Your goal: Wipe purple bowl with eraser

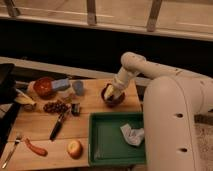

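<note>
The purple bowl (114, 99) stands on the wooden table near its back right corner. My gripper (110, 92) reaches down into the bowl from the right, at the end of the white arm (131, 69). A pale cream-yellow eraser (108, 92) shows at the gripper's tip, inside the bowl. The gripper covers most of the bowl's inside.
A green tray (102, 140) with a crumpled white wrapper (132, 134) lies at the front right. A red-orange bowl (43, 86), blue-grey blocks (60, 84), grapes (54, 106), a knife (58, 125), an apple (74, 148), a carrot (36, 147) and a fork (10, 150) lie to the left.
</note>
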`<state>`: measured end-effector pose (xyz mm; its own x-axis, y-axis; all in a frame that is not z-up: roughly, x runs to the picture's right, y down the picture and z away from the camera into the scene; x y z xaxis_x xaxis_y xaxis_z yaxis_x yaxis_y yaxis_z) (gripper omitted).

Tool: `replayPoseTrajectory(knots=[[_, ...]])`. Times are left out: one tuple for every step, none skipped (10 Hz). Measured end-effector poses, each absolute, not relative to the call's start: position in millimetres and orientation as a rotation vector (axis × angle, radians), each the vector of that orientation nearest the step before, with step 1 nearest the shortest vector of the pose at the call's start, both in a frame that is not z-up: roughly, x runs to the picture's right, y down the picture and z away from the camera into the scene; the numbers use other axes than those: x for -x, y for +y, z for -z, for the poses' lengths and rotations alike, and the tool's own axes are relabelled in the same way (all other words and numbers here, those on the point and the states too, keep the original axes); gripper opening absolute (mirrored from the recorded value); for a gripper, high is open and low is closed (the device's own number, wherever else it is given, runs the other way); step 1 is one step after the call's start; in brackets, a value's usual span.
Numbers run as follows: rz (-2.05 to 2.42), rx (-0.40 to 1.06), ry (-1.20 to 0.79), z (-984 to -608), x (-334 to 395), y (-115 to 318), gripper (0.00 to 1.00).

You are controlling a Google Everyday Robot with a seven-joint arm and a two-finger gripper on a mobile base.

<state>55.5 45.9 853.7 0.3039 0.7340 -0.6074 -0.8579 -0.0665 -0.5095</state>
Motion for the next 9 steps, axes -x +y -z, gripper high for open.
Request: replayPoseTrajectory(knots=[[-1.31, 0.991, 0.17, -852.1, -55.9, 53.5, 0.0], [-1.302, 1.0, 0.185, -850.2, -57.4, 59.0, 0.0], [-1.303, 1.003, 0.206, -847.3, -63.4, 65.5, 0.0], [-1.316, 0.989, 0.236, -843.5, -76.5, 68.2, 0.0], [-1.331, 0.971, 0.257, -841.0, -90.1, 66.6, 0.0], [-1.337, 0.959, 0.27, -841.4, -97.1, 64.0, 0.0], [-1.349, 0.953, 0.266, -846.0, -101.9, 57.4, 0.0], [-1.347, 0.955, 0.255, -849.7, -100.2, 53.0, 0.0], [-1.34, 0.958, 0.244, -853.0, -94.6, 49.3, 0.0]])
